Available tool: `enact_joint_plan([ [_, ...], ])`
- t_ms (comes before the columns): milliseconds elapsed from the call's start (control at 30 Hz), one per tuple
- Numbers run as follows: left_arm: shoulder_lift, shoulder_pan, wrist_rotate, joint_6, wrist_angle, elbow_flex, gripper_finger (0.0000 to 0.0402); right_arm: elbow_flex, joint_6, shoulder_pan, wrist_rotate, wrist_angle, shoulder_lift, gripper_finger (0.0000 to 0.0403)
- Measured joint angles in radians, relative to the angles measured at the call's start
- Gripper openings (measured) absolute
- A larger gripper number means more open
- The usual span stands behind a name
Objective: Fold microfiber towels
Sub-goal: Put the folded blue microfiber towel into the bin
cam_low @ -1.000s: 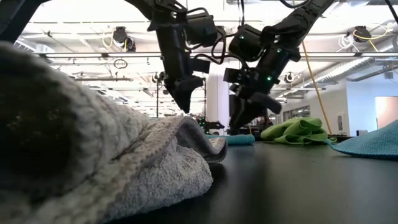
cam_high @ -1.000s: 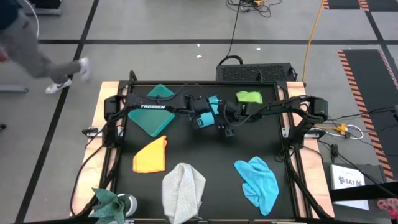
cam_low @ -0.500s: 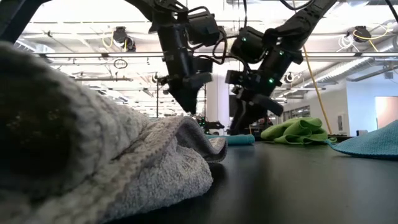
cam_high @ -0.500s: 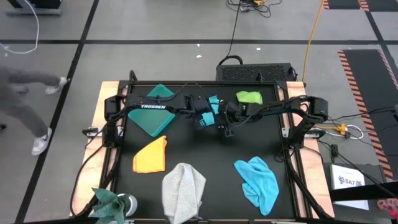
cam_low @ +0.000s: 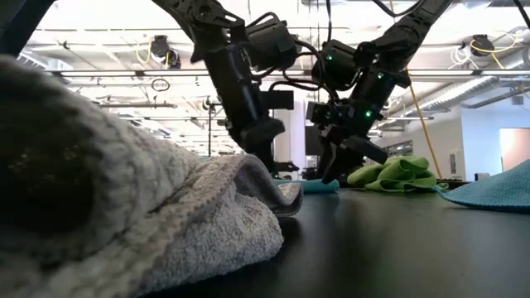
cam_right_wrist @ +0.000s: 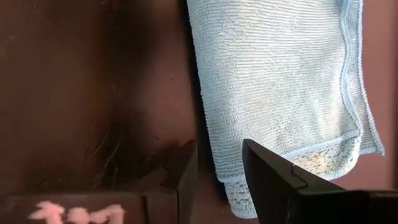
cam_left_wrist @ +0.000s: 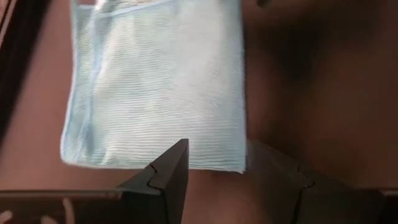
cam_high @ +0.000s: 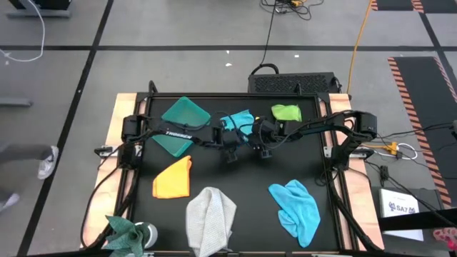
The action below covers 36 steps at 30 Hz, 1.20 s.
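A folded teal-blue towel (cam_high: 238, 121) lies flat at the table's far middle. My left gripper (cam_high: 230, 151) and right gripper (cam_high: 265, 148) both slant down at its near edge, side by side, both open. In the left wrist view the towel's near edge (cam_left_wrist: 186, 163) lies just beyond my left gripper (cam_left_wrist: 214, 174). In the right wrist view a corner of the towel (cam_right_wrist: 219, 163) runs between the fingers of my right gripper (cam_right_wrist: 219, 177). Lying loose on the table are the orange towel (cam_high: 173, 178), grey towel (cam_high: 211, 218), light blue towel (cam_high: 296, 207) and lime towel (cam_high: 286, 111). My left gripper stands at the folded towel's near edge (cam_left_wrist: 211, 167), fingers slanting down from the near left; whether they touch it cannot be told. My right gripper has the towel's corner edge (cam_right_wrist: 214, 171) between its open fingers, slanting down from the near right; whether they touch it cannot be told.
A teal plastic bin (cam_high: 184, 118) stands at the far left, under the left arm. A dark green bundle (cam_high: 125, 232) sits at the near left corner. In the low view the grey towel (cam_low: 124, 215) fills the foreground. Bare black table lies in the middle, near of both grippers.
My left gripper has come down and toward the table's near edge, tipping steeper, off from above the folded towel, which now shows more in the high view. It stays open. The towel has kept its place.
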Motion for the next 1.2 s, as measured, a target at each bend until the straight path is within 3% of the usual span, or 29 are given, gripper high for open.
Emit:
enact_joint_plan([
  [167,0.0,-0.02,-0.052,0.107,0.115,-0.047,0.0166,0.0,0.006,0.0,0.028,-0.002,-0.001,0.0119],
  [433,0.0,-0.022,-0.07,0.141,0.126,-0.056,0.0166,0.0,0.018,0.025,0.053,-0.011,-0.045,0.0119],
  [967,-0.001,-0.009,-0.062,0.155,0.133,-0.056,0.0166,-0.082,0.007,0.025,0.052,0.086,-0.043,0.0118],
  [1200,0.014,-0.011,-0.062,0.094,0.133,-0.055,0.0166,-0.082,-0.035,0.025,0.052,0.124,-0.043,0.0118],
])
